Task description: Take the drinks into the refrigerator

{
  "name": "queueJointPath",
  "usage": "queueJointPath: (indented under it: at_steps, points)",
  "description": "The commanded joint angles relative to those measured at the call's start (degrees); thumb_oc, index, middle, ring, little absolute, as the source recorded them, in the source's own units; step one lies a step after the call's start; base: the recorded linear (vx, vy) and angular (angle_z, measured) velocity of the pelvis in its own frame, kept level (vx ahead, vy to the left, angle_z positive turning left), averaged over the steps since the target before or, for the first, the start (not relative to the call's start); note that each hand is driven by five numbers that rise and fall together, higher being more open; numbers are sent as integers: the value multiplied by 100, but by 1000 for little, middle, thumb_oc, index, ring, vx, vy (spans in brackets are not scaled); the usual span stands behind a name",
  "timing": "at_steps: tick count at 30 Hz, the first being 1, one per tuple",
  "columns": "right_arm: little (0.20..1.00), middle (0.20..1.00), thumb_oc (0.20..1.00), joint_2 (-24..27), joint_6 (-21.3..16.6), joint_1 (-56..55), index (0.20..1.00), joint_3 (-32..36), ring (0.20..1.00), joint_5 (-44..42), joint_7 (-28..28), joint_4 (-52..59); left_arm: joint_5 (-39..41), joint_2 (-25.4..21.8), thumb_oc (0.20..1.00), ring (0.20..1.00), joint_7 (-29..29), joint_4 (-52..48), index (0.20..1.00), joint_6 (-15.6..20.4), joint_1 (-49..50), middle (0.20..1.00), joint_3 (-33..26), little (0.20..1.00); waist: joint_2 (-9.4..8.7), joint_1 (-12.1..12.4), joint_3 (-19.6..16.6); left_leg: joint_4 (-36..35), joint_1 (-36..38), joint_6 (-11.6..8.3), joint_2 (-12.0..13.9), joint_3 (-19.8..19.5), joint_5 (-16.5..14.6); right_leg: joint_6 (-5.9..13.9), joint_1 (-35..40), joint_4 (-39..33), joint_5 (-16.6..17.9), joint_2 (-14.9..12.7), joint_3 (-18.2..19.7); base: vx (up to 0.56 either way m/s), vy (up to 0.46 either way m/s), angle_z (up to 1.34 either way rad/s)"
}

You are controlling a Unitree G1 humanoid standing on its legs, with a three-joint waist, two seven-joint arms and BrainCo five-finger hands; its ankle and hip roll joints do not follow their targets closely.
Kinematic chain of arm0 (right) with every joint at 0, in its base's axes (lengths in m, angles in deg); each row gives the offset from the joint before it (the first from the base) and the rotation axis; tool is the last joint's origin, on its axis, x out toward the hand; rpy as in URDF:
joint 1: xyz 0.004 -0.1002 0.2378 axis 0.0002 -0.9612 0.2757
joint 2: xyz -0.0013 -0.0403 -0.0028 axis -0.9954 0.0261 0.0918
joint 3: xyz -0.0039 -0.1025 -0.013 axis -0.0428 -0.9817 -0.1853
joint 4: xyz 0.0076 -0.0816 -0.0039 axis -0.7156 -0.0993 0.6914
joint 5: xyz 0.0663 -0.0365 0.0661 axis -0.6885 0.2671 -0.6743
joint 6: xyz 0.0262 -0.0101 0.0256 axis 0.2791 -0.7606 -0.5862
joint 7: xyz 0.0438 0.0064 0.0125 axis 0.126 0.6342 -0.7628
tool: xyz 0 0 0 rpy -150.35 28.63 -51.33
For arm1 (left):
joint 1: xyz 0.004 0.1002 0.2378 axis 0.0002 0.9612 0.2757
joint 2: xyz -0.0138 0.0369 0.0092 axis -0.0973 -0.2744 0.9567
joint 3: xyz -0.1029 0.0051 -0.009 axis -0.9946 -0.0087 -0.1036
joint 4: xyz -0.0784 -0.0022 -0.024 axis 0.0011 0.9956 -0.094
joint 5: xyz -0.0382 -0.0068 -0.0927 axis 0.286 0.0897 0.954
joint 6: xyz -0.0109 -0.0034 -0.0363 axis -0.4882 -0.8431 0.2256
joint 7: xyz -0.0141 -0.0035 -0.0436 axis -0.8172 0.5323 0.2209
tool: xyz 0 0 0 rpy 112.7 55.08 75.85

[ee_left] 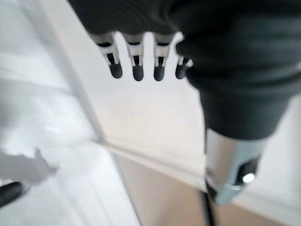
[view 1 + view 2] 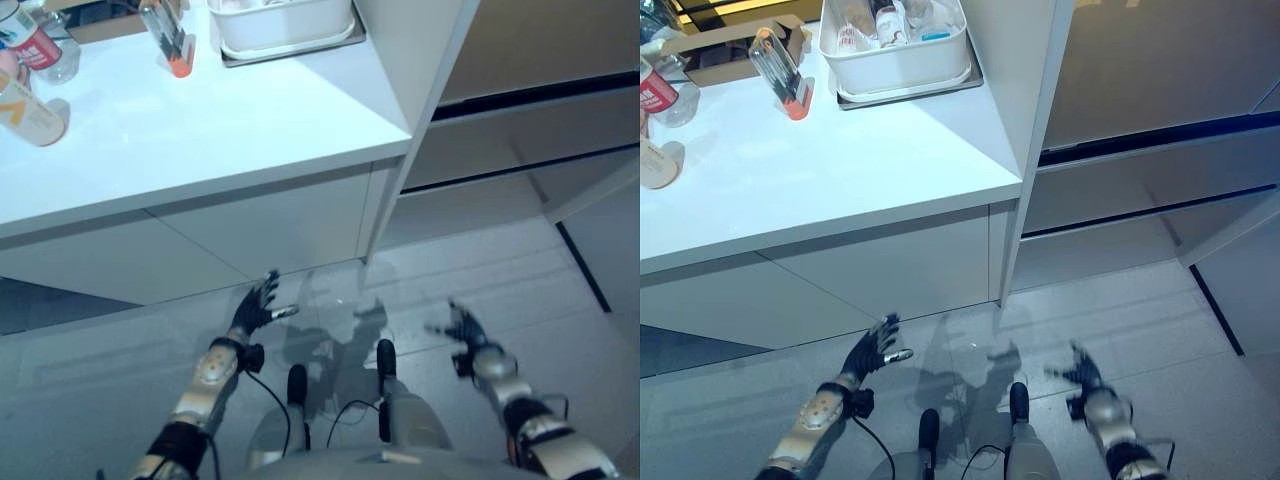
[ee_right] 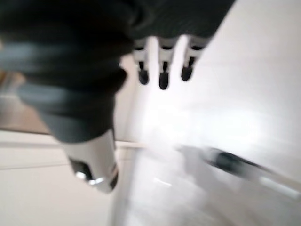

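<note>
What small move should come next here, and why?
Probably raise the left hand toward the bottles at the counter's far left. Both it and the right hand hang open and empty, low over the floor, with the drinks untouched.

You see both arms low in front of the robot, bent at the elbow and reaching forward, well apart from each other. The left hand [image 2: 256, 306] has its fingers [image 1: 137, 71] spread and straight, the thumb standing apart, and it holds nothing. The right hand [image 2: 464, 328] is also relaxed, its fingers [image 3: 162, 79] extended, empty as well.
</note>
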Motion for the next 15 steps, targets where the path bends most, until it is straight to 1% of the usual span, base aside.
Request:
queueJointPath:
  at_steps: [1,3,6,7,9,10,11,12,15]
  points:
    - [1000,1000,1000,-234,-170,293,1000,21,1000,-277,11,-520,-603,176,1000,1000,-450,904,1000,36,-275,1000,-39,1000,-279,17,-524,177,-262,356,-362,-122,-165,228,379,195,-492,-148,-209,97,-49,6]
    - [1000,1000,1000,-384,-103,234,1000,-85,1000,-112,7,-989,-701,397,1000,1000,-553,1964,1000,-90,-465,1000,-234,1000,-296,-2,-644,155,-167,345,-336,-105,-181,208,468,188,-525,-130,-235,83,-36,2]
    - [1000,1000,1000,-523,-20,155,1000,-9,1000,-161,38,-1376,-580,628,1000,1000,-470,3090,1000,-289,-605,1000,-588,1000,-301,-27,-819,115,2,332,-303,-87,-226,186,615,168,-569,-102,-235,95,-25,2]
    - [1000,1000,1000,-559,0,113,1000,-37,1000,-99,48,-1460,-552,668,1000,1000,-413,3309,1000,-324,-598,1000,-690,1000,-301,-30,-883,107,53,327,-297,-88,-246,179,669,159,-590,-89,-245,109,-26,2]
    - [1000,1000,1000,-612,15,81,1000,-35,1000,-107,67,-1498,-539,686,1000,1000,-401,3481,1000,-389,-590,1000,-795,1000,-315,-32,-943,98,108,324,-290,-83,-265,173,729,153,-602,-85,-253,92,-20,0]
    - [1000,1000,1000,-700,32,6,1000,-8,1000,-147,77,-1520,-762,714,1000,1000,-408,3763,1000,-470,-539,1000,-896,1000,-327,-37,-1068,82,214,317,-283,-69,-303,166,830,149,-643,-75,-264,81,-7,0]
    - [1000,1000,1000,-701,32,4,1000,-9,1000,-147,77,-1519,-763,714,1000,1000,-409,3765,1000,-469,-538,1000,-897,1000,-327,-38,-1066,81,218,317,-283,-69,-305,166,834,148,-644,-75,-264,141,-15,5]
    - [1000,1000,1000,-778,50,-96,1000,-24,1000,-145,113,-1540,-546,737,1000,1000,-415,3919,1000,-523,-478,1000,-1157,1000,-339,-25,-1165,68,289,314,-277,-57,-332,161,912,143,-671,-75,-259,61,-9,5]
    - [1000,1000,1000,-824,79,-160,1000,-62,1000,-108,151,-1600,-532,789,1000,1000,-421,3904,1000,-542,-438,1000,-1143,1000,-331,-15,-1233,67,363,314,-280,-66,-362,155,998,152,-706,-78,-273,80,-8,1]
